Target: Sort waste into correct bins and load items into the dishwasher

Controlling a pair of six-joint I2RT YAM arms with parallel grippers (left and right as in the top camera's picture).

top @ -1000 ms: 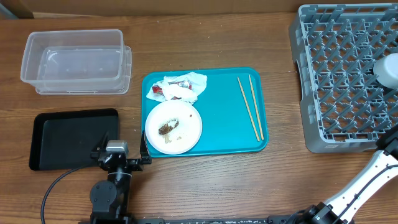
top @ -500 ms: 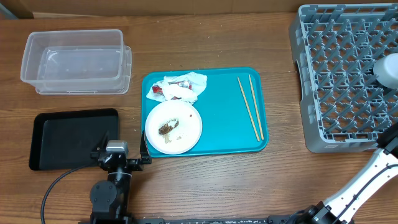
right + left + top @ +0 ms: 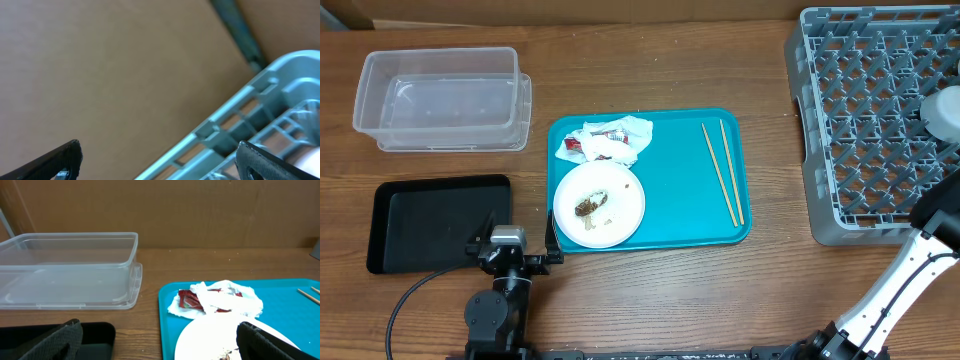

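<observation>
A white plate (image 3: 599, 204) with brown food scraps (image 3: 588, 207) lies on the teal tray (image 3: 675, 190). A crumpled white napkin (image 3: 610, 140) with a red-and-white wrapper (image 3: 574, 146) lies behind it, also in the left wrist view (image 3: 220, 298). Two chopsticks (image 3: 722, 172) lie on the tray's right side. The clear tub (image 3: 440, 97) and black tray (image 3: 430, 220) are at the left. The grey dish rack (image 3: 875, 120) holds a white dish (image 3: 943, 112). My left gripper (image 3: 512, 248) is open and empty between the black tray and plate. My right gripper (image 3: 160, 160) is open and empty at the rack's near edge.
The right arm (image 3: 895, 295) runs up from the front edge to the rack's near right corner. The left arm's base and cable (image 3: 495, 315) are at the front left. A brown wall stands behind the table in the left wrist view.
The right arm has shifted slightly left and up at the rack's near right corner. The left arm and all objects have not moved.
</observation>
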